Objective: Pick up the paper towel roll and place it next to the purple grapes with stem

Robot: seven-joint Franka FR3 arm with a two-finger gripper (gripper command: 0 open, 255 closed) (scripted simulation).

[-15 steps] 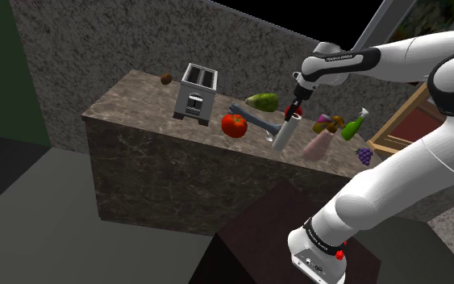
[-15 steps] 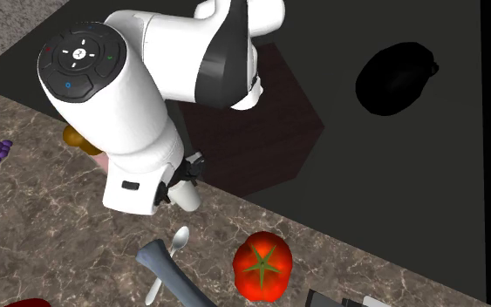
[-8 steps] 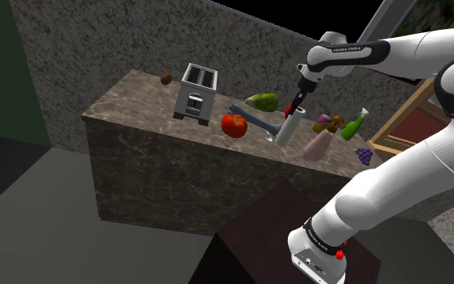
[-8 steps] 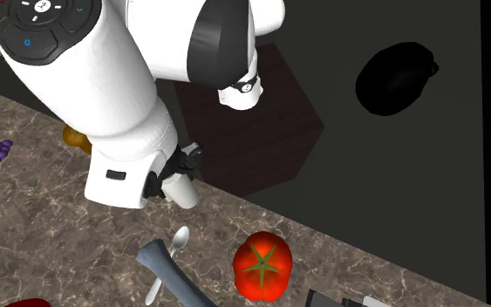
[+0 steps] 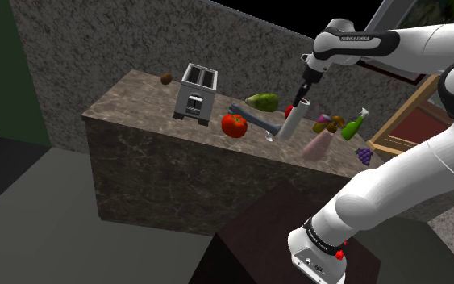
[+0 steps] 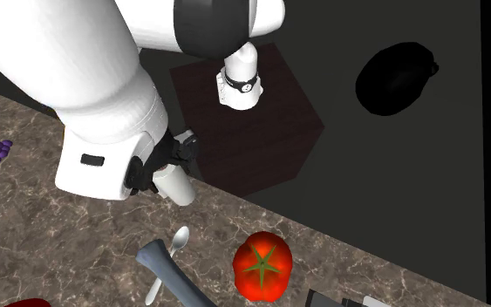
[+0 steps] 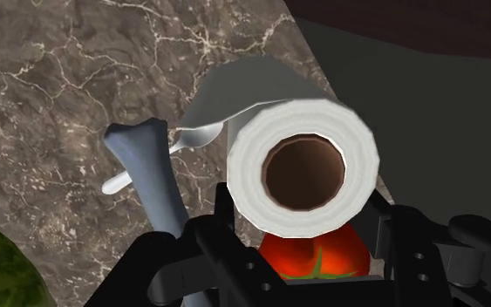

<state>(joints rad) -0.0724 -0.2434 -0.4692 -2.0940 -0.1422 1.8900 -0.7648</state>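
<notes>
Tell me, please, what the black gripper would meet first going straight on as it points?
Holding the white paper towel roll, the black gripper would probably press it onto the brown marble countertop; depth is unclear.

Tomato (image 6: pixel 262 266), spoon (image 6: pixel 179 242), grey handle (image 6: pixel 168 269) near paper towel roll (image 5: pixel 292 123); pink bottle (image 5: pixel 317 146) near grapes (image 5: pixel 364 153).

White lettering stands on the dark band of the arm's wrist link (image 5: pixel 354 39) in the shoulder view and reads "FRANKA EMIKA". Small white marks on the dark ring (image 5: pixel 320 235) above the arm's base are too small to read.
</notes>
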